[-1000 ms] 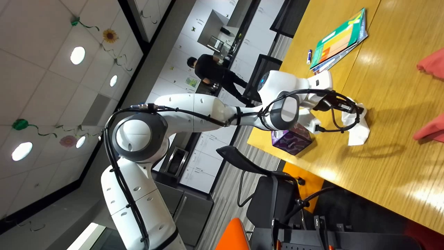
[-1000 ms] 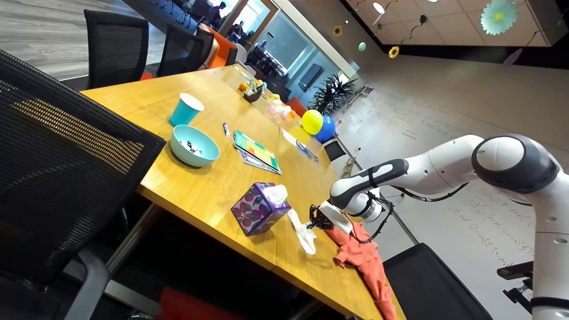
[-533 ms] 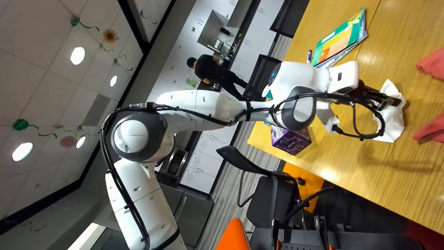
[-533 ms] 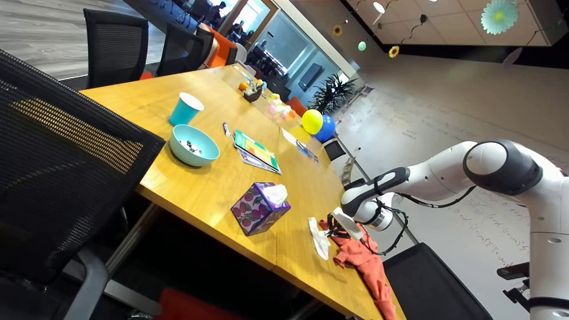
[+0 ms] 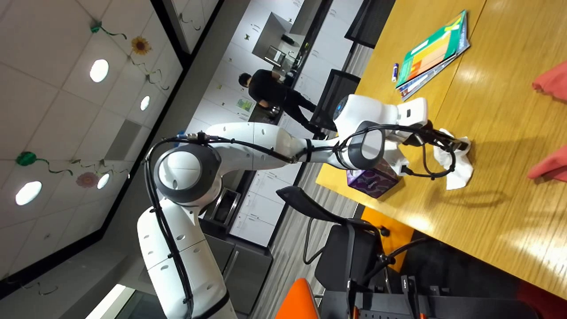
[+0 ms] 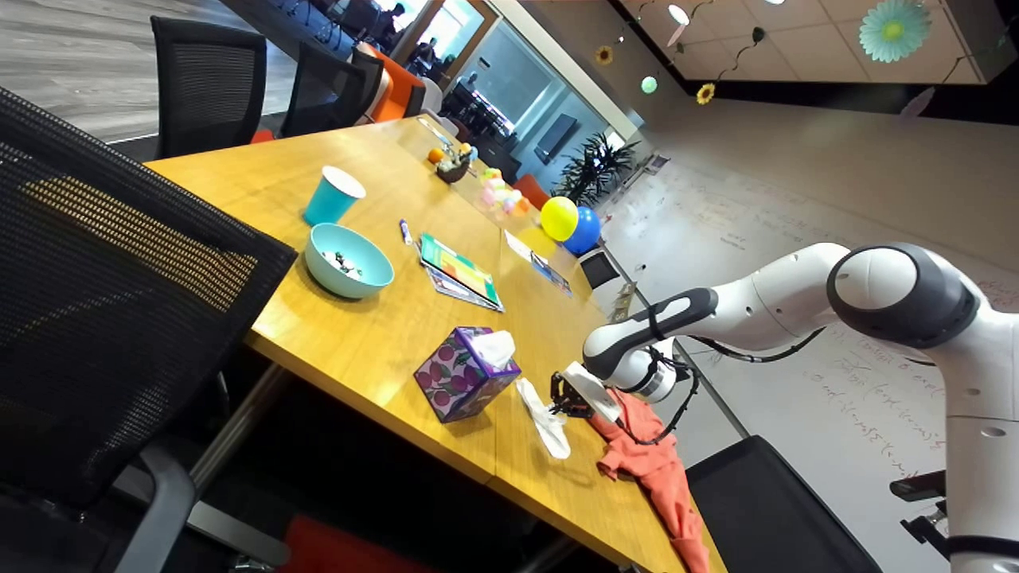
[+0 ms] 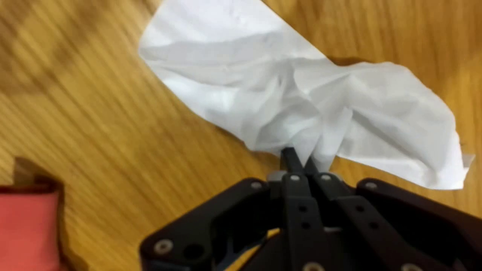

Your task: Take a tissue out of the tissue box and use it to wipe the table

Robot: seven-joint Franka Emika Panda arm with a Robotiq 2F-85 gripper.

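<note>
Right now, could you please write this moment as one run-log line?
claw: shut on tissue | tissue: ends spread over table | tissue box: next tissue protruding | red cloth: apart from tissue

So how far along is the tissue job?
Done: a tissue is out of the tissue box. In hand: apparently the wiping, as the gripper pinches the tissue down at the table and has just carried it away from the tissue box and back. Left: probably releasing the tissue, which is still gripped.
</note>
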